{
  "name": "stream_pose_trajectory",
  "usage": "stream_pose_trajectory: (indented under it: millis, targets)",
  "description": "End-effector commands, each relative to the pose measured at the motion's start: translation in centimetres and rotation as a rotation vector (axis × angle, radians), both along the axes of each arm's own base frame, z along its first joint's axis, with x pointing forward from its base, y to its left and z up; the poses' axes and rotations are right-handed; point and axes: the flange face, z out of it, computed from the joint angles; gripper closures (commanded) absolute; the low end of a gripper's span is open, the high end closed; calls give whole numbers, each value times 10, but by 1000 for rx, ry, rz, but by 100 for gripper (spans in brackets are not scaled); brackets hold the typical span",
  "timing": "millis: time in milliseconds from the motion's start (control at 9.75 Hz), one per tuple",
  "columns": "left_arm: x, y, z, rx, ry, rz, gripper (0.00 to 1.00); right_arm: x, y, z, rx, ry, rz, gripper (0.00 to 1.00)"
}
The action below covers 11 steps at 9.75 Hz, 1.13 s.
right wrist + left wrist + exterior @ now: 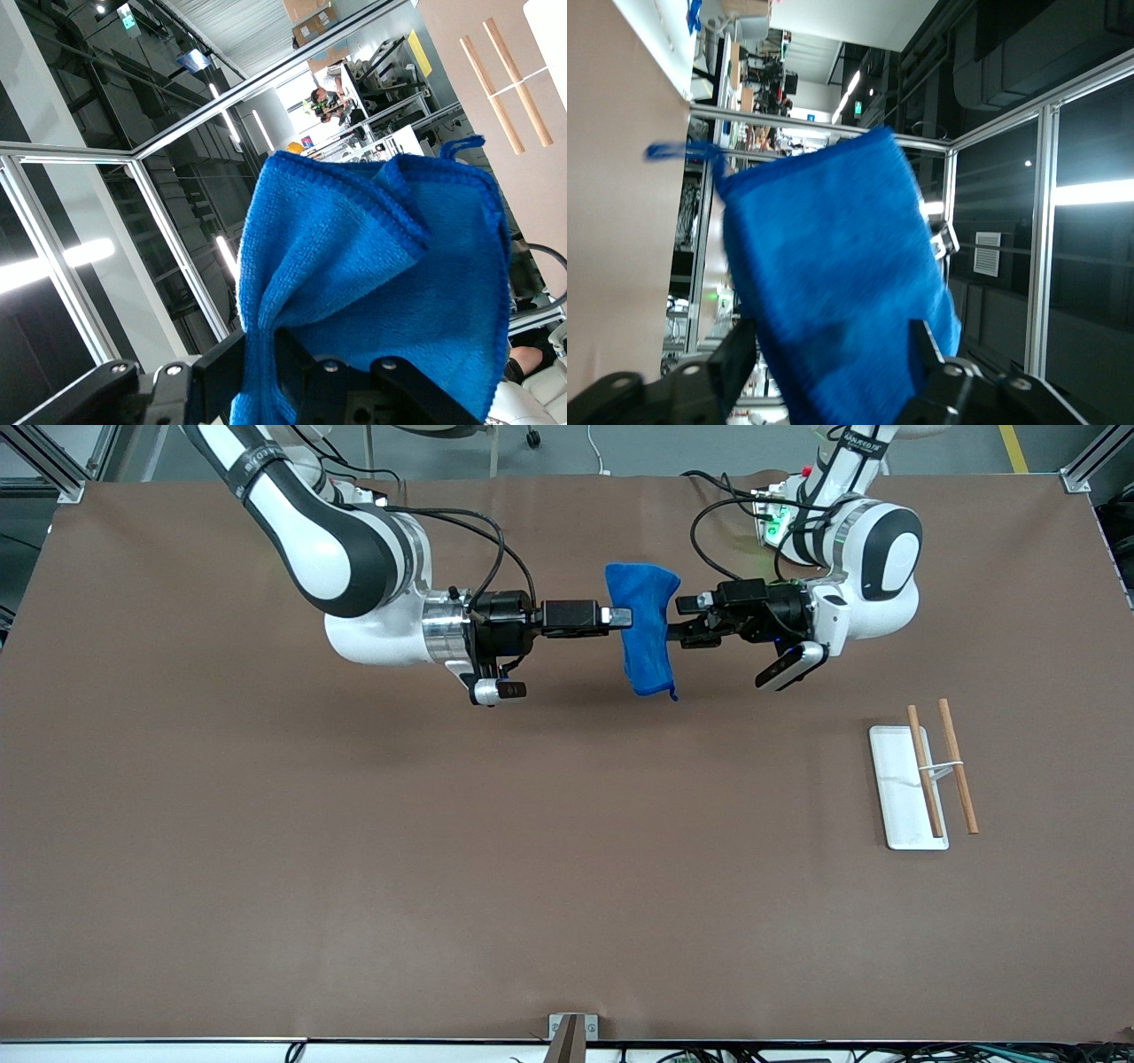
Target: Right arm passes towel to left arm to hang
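The blue towel (647, 629) hangs in the air above the table, bunched where it is held, with a hanging loop at its lower corner. My right gripper (625, 615) is shut on one edge of it; in the right wrist view the fingers (221, 363) pinch a fold of the towel (381, 274). My left gripper (680, 622) is at the towel's other edge. In the left wrist view its fingers (735, 354) stand wide apart with the towel (833, 274) between them, not clamped.
A white rack base (895, 779) with two wooden rods (925, 771) stands toward the left arm's end of the table, nearer the front camera than the grippers. The rods also show in the right wrist view (500, 80).
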Motion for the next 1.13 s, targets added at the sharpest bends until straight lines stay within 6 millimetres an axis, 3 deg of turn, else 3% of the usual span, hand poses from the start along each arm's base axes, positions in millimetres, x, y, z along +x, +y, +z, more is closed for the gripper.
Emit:
stream_pose_trajectory:
  millis: [0,103,205,308,410,513,923,1026]
  targets:
    - [5,-8,-17,19,18,27,27,-1,3,2,21,0,-22,100]
    - [5,-8,-20,20,23,27,35,-1,3,2,21,0,-22,100]
    - [5,-7,-19,21,19,29,54,-1,3,2,22,-1,-22,100]
    - [5,-7,-20,21,19,30,81,-1,3,2,21,0,-22,100]
    - [6,-6,-19,21,18,33,92,-1,3,2,21,0,-22,100]
    - [7,-4,-20,28,18,39,99,-1,3,2,21,0,-22,100]
    - [16,3,-10,72,9,87,100,1,1,1,20,3,-26,100]
    - [18,4,-8,88,9,90,100,3,-2,0,16,0,-31,84]
